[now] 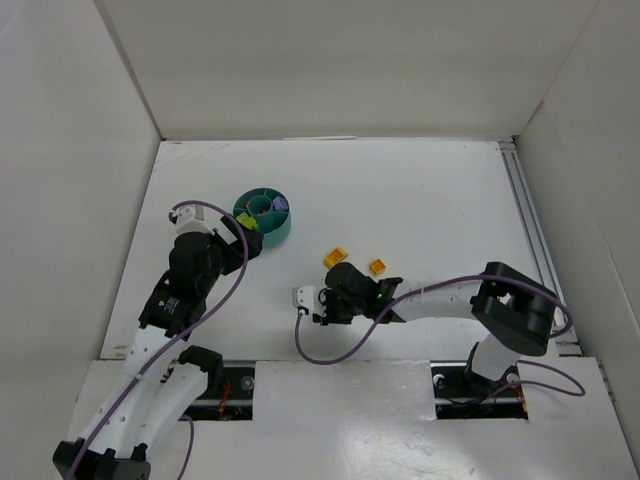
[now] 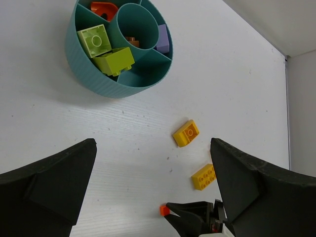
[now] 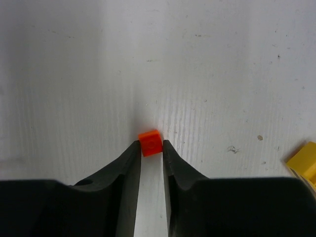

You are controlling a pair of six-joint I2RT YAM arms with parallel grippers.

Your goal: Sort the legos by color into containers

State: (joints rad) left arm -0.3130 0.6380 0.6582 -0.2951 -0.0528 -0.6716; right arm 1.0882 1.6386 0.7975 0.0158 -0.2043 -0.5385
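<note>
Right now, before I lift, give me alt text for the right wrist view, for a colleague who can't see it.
The right gripper pinches a tiny orange-red brick between the tips of its black fingers, low over the white table. The corner of a yellow brick shows at the right edge.

Left arm (image 1: pixel 185 275): rises from its near-left base, elbow bent, wrist forward of the elbow.
Left gripper (image 2: pixel 153 147): jaws spread as wide as they go, nothing between them.
Left fingers (image 2: pixel 52 182): dark, wedge-shaped, one on either side of the wrist view.
Right arm (image 1: pixel 440 297): forearm low and near level, stretched from its near-right base across toward the left arm's side.
Right gripper (image 3: pixel 150 148): jaws nearly together, only a narrow slot between them.
Right fingers (image 3: pixel 123 170): dark, tapering to slim tips.
At the pincer tips: small orange-red brick (image 3: pixel 149 141), one fingertip against each of its sides.
</note>
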